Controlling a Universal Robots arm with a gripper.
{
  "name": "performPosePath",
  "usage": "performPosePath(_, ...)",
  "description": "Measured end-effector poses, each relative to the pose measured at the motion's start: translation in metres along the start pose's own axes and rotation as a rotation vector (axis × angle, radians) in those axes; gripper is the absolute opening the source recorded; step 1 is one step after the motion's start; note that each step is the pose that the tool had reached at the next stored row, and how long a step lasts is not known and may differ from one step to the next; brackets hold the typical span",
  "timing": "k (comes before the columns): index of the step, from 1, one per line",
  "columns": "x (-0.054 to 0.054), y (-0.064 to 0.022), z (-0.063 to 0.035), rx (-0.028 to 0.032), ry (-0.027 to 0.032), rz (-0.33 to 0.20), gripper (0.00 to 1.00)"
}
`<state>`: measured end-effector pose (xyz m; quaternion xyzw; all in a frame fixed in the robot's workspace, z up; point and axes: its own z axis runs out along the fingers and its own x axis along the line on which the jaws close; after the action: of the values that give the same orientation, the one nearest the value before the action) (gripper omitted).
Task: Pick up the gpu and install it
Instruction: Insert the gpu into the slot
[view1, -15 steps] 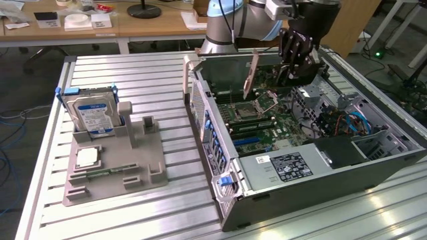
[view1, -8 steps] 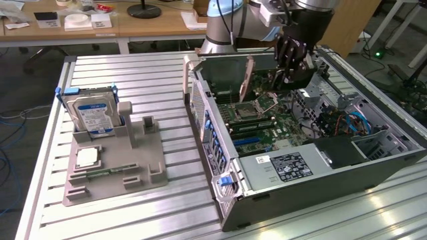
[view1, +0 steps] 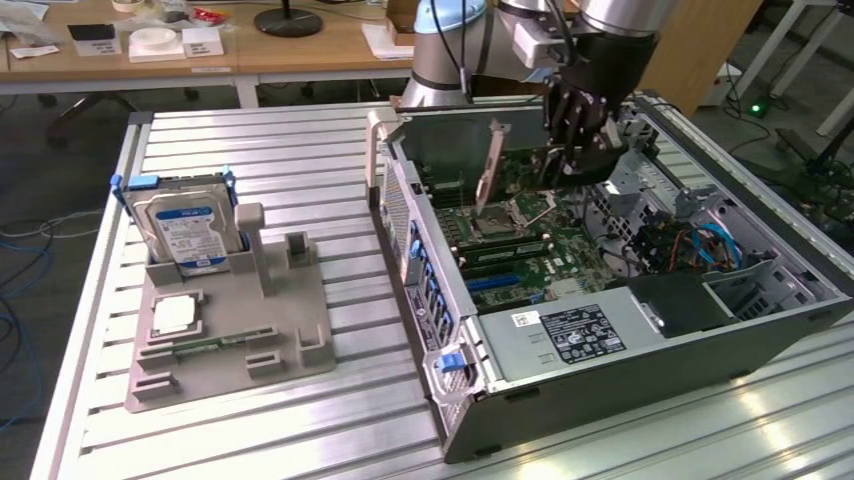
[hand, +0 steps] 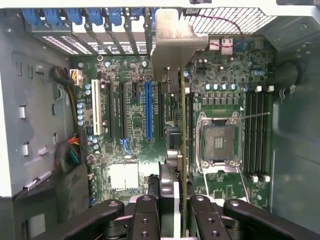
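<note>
While the blue expansion slot (hand: 148, 110) lies off to one side of the pincer (hand: 175, 197), we judge the gpu (hand: 170, 82) could come down beside a slot, or its bracket (hand: 172, 35) could snag the computer case (view1: 601, 400), if the card sits tilted in the grip. We see the pincer partly closed, clamped on the card's near end. The card stands edge-on over the motherboard (hand: 132, 125), beyond the fingertips.

Green motherboard (hand: 135, 125) with a blue slot (hand: 148, 110), silver-bracketed gpu (hand: 172, 60), black claw (hand: 175, 200), grey ribbed table (view1: 267, 160)
</note>
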<state>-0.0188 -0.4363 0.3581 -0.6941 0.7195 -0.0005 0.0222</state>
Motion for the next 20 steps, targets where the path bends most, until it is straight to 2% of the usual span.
performPosePath(7, 0.0, 0.0045, 0.0114, 0.0012, 0.0073, 0.033, 0.28)
performPosePath(13, 0.001, 0.01, 0.0155, 0.0013, 0.0073, 0.033, 0.28)
performPosePath(20, 0.006, 0.0116, 0.0181, 0.0013, 0.007, 0.034, 0.28)
